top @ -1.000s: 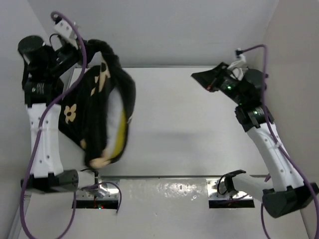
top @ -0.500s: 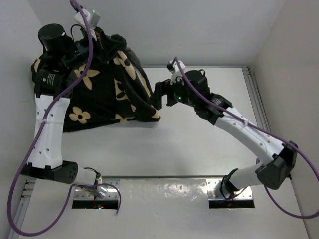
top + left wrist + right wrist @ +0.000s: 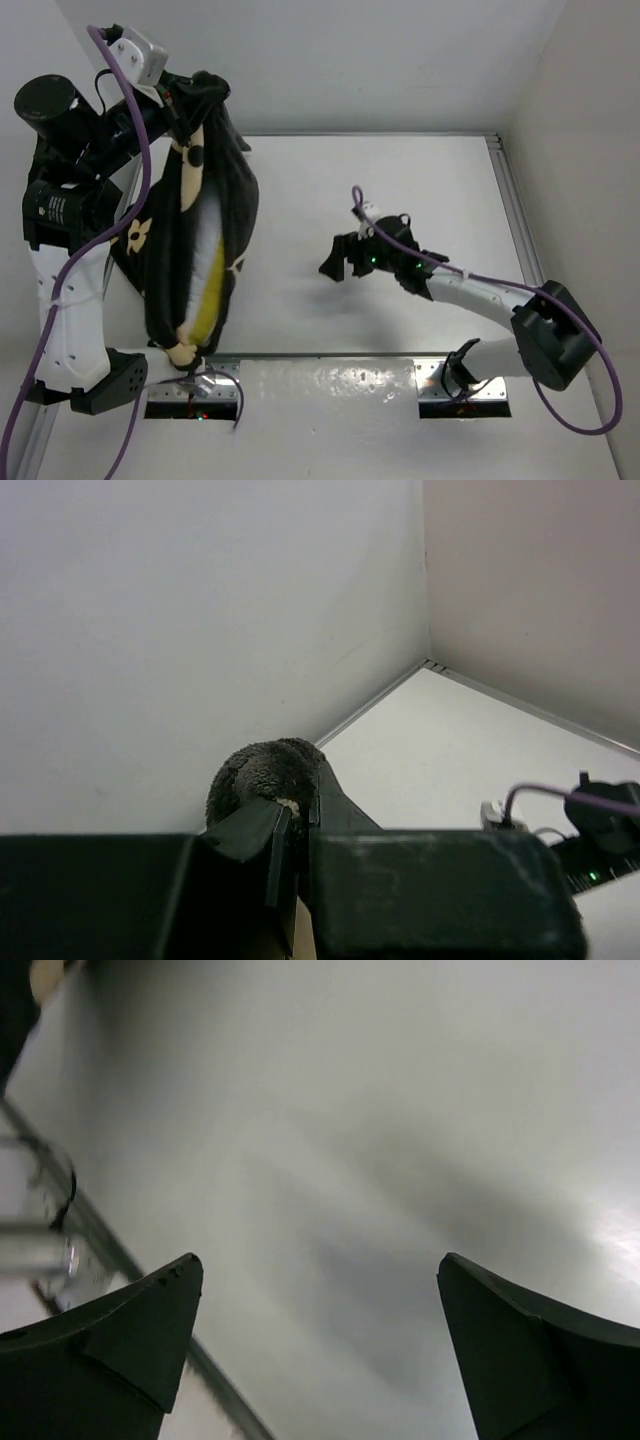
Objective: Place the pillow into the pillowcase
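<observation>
1. Pillowcase (image 3: 170,250): hangs above left side of counter (image 3: 400,180), top corner clamped in fully closed left jaws.
2. Holds pillow (image 3: 212,290) inside, seen cream-yellow along open edge and poking out at bottom end.
3. Right jaws: spread wide, gripping nothing, low over mid-counter.

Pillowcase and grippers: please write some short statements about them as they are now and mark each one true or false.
1. The left gripper is shut on the pillowcase, which hangs down from it. True.
2. The right gripper is clamped on the pillowcase too. False: it is open and empty, apart from the fabric, over the table.
3. A strip of the pillow shows inside the hanging pillowcase. True.
4. The pillow lies flat on the table, wholly outside the case. False: it hangs in the case, mostly covered.
</observation>
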Robot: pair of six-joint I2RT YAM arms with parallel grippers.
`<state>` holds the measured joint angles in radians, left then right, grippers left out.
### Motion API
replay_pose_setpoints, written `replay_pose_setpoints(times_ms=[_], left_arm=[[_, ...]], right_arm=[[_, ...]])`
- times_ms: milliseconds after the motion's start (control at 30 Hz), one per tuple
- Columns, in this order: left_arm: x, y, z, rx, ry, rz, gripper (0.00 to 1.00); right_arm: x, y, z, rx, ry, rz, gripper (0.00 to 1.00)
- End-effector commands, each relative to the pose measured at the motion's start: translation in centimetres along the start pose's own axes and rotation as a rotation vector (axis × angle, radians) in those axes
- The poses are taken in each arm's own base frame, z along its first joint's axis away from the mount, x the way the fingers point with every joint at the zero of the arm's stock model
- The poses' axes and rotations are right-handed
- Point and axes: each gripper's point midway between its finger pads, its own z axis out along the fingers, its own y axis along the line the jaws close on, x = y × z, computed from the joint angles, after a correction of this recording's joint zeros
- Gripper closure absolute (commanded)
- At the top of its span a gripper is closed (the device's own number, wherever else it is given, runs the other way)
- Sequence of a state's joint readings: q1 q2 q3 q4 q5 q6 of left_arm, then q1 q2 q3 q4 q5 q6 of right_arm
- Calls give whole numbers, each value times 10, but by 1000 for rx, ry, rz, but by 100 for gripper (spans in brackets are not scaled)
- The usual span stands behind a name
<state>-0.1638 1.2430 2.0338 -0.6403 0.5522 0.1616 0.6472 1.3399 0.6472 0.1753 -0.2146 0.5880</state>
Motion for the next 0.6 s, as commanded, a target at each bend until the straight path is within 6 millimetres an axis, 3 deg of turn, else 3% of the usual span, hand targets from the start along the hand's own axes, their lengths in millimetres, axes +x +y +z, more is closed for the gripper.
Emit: replay_pose_setpoints(times_ms=[0,67,133,200,333,367,433,467,500,533,567], left_arm=[[-40,7,-5,-44,-127,122,100],[-38,11,-5,-58,-122,123,100],[-37,9,-4,-49,-118,122,100],[-37,1,-6,-9,-120,133,100],[-23,-14,-9,59,-92,108,100],[-12,-16,-6,72,-71,93,100],[-9,-21,-9,88,-73,87,100],[-7,-23,-8,96,-71,80,100],[-2,-26,-7,110,-62,60,100],[0,-28,-6,122,-61,53,100],[1,-31,-6,142,-61,46,100]], right_arm=[[-40,92,-14,-284,-221,-175,2],[-33,105,-14,-273,-235,-274,7],[-36,107,-14,-240,-234,-320,11],[-68,111,-21,-199,-299,-348,19],[-142,134,-60,-207,-506,-434,2],[-168,149,-75,-221,-582,-458,1],[-194,163,-88,-223,-652,-538,1],[-222,180,-103,-234,-714,-556,1],[-229,183,-103,-229,-711,-566,1],[-234,185,-88,-221,-694,-583,1],[-253,198,-96,-230,-736,-591,1]])
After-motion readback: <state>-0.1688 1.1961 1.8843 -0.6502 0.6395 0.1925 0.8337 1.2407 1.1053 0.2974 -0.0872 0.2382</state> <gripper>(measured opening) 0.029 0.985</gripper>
